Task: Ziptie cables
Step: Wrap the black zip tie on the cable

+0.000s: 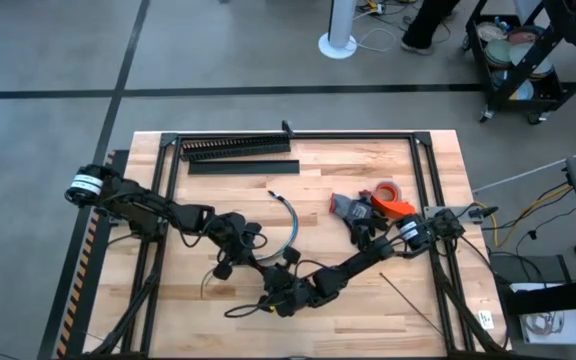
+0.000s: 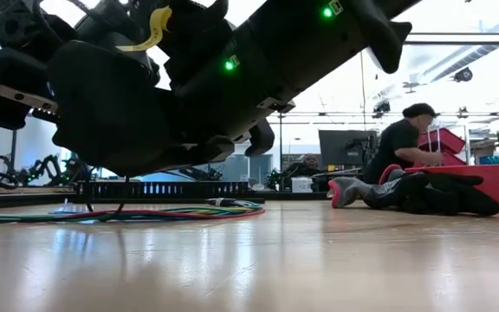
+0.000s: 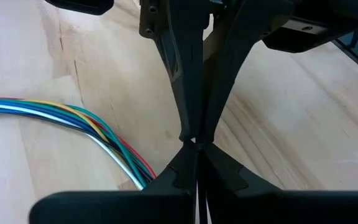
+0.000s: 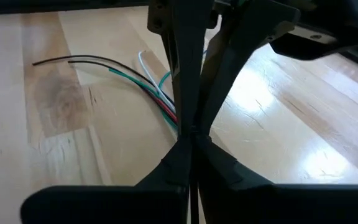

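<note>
The cables (image 1: 290,226) lie on the table in a curved bundle of thin coloured wires, also seen flat in the low view (image 2: 145,212). My left gripper (image 1: 226,265) (image 3: 194,140) is shut just right of the bundle's near end; the cables (image 3: 86,121) run under it. My right gripper (image 1: 274,298) (image 4: 191,134) is shut at the wires' loose ends (image 4: 123,71), which pass behind one finger. A thin dark ziptie (image 1: 412,301) lies on the table near the right front corner, far from both grippers. My left gripper is shut low over the table beside the cables (image 3: 143,177), which vanish under its body; whether it touches them I cannot tell. My right gripper is shut where the wires (image 4: 169,112) run behind its finger; the finger hides any contact.
A long black comb-toothed duct (image 1: 236,149) and a flat black strip (image 1: 243,167) lie along the far edge. A red tape roll (image 1: 388,189), an orange tool (image 1: 396,208) and a grey glove (image 1: 348,207) sit at the right. A person (image 2: 405,139) is beyond the table.
</note>
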### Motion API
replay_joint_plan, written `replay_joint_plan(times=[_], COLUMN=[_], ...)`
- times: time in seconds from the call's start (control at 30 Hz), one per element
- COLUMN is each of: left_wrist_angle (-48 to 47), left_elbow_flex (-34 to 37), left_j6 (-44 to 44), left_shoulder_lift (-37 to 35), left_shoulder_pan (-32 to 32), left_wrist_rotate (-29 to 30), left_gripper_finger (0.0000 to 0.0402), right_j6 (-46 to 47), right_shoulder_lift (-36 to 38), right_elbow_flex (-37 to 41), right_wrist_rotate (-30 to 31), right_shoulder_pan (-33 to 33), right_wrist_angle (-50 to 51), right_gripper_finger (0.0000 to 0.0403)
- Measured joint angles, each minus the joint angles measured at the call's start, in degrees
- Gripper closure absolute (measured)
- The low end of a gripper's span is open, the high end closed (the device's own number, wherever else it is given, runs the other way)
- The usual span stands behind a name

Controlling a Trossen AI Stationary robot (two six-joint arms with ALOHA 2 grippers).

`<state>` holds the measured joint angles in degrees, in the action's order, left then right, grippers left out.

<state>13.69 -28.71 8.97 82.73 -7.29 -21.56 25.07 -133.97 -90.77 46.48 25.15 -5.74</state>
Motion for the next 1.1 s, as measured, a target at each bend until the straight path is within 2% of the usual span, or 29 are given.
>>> replay_joint_plan(times=[0.2, 0.53, 0.73, 1.0, 1.1], left_wrist_angle=[0.2, 0.4, 0.4, 0.4, 1.1], left_elbow_flex=[0.0, 0.9, 2.7, 5.2, 6.1], left_j6=[1.8, 6.2, 8.2, 9.0, 9.0], left_shoulder_lift=[-0.1, -0.2, -0.3, -0.3, -0.3], left_shoulder_pan=[0.0, 0.0, 0.0, 0.7, 1.0], left_wrist_rotate=[0.0, -3.7, -5.0, -4.9, -4.9], left_gripper_finger=[0.0402, 0.0402, 0.0402, 0.0402, 0.0402], right_j6=[4.5, 11.2, 16.1, 25.1, 25.8], right_shoulder_lift=[0.6, 2.6, 4.3, 7.8, 8.9], right_elbow_flex=[-0.1, 0.0, 0.0, 0.1, 0.1], right_wrist_rotate=[0.3, -0.1, -2.0, -6.9, -3.7], right_shoulder_pan=[1.0, 4.9, 7.7, 11.2, 12.1], right_wrist_angle=[3.7, 9.4, 13.6, 25.1, 26.2], right_gripper_finger=[0.0402, 0.0403, 0.0403, 0.0401, 0.0402])
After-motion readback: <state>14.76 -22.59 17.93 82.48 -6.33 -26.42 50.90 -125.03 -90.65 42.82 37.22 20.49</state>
